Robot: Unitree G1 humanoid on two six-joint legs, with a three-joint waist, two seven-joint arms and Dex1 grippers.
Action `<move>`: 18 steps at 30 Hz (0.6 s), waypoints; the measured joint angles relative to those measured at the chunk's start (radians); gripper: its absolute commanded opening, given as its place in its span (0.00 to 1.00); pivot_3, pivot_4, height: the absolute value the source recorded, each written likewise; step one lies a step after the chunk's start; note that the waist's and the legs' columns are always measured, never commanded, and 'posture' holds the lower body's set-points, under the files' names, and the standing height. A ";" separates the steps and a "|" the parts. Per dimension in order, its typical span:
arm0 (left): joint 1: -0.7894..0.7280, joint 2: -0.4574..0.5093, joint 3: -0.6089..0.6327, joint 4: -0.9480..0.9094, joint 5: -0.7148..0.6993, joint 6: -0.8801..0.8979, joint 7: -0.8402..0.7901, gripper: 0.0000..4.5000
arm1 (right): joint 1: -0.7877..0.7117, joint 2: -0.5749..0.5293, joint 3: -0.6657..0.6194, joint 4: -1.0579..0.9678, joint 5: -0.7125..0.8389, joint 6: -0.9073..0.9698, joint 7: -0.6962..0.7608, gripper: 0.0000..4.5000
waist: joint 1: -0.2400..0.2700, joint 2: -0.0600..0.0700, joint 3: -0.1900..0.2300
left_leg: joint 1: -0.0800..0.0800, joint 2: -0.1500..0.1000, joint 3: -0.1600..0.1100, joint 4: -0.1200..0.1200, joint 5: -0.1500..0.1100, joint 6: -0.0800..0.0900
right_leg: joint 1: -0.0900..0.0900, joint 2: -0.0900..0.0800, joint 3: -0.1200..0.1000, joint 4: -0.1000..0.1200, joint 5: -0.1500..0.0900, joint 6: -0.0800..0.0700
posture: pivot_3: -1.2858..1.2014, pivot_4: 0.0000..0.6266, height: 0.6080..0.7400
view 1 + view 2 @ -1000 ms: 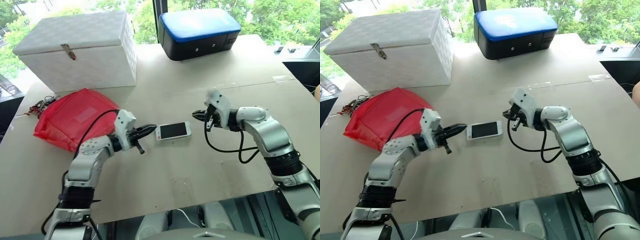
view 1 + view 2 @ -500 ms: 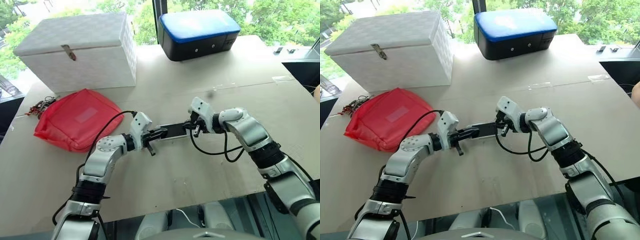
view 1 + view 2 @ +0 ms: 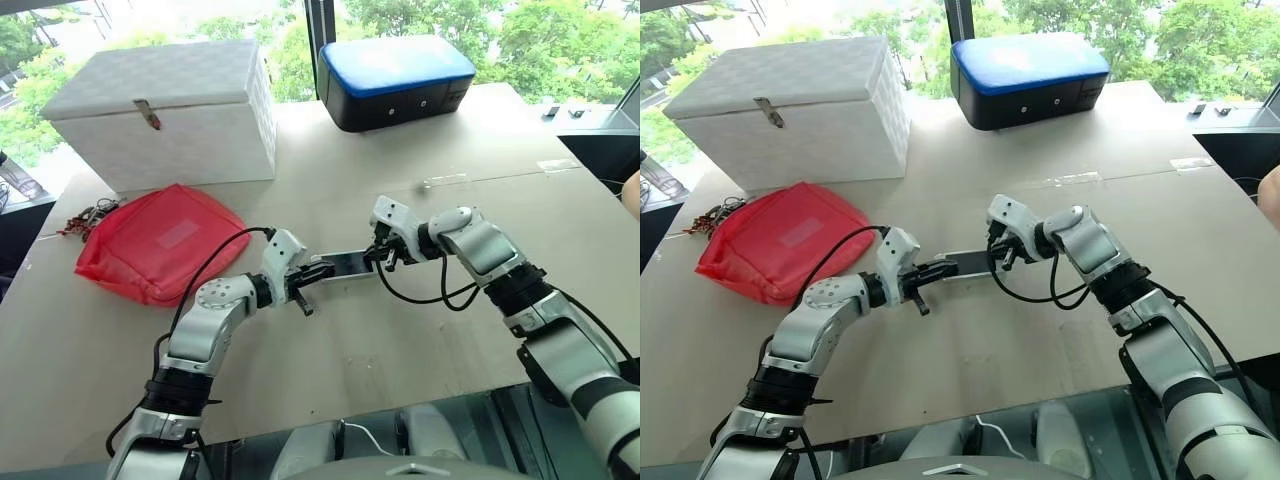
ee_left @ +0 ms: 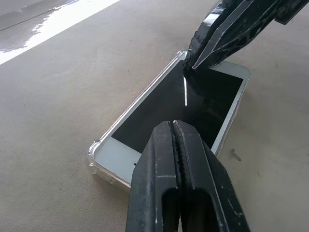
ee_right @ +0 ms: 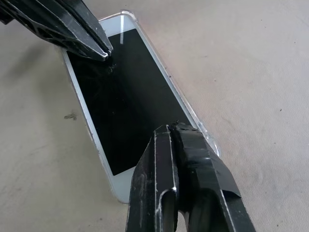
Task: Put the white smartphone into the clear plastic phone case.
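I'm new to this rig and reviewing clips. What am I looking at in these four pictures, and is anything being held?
A two-armed humanoid robot works at a table. Two pictures come from its head camera, looking down over both arms; the other two come from cameras on each wrist. On the table lie a white smartphone sitting in a clear plastic phone case, a red pouch, a white box and a blue-topped black box. The left gripper and right gripper are shut, fingers pressing down at opposite ends of the phone. Nothing is held.
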 measured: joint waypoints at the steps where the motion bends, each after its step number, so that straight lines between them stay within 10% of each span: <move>1: 0.001 -0.001 -0.006 0.000 0.005 0.005 0.004 0.01 | 0.000 0.006 0.000 0.022 -0.012 -0.022 0.001 0.00 | 0.000 0.001 -0.003 | 0.004 0.000 0.000 -0.002 -0.002 0.003 | 0.004 0.000 0.000 -0.001 0.000 0.000 | 0.52 0.24 1.00; 18: 0.011 -0.026 -0.007 -0.016 0.012 0.025 0.029 0.01 | 0.134 -0.105 -0.055 -0.199 0.063 0.003 0.109 0.00 | 0.006 0.006 -0.001 | 0.000 0.000 -0.001 -0.003 0.000 0.000 | 0.001 0.000 0.000 -0.005 0.000 0.000 | 0.52 0.24 1.00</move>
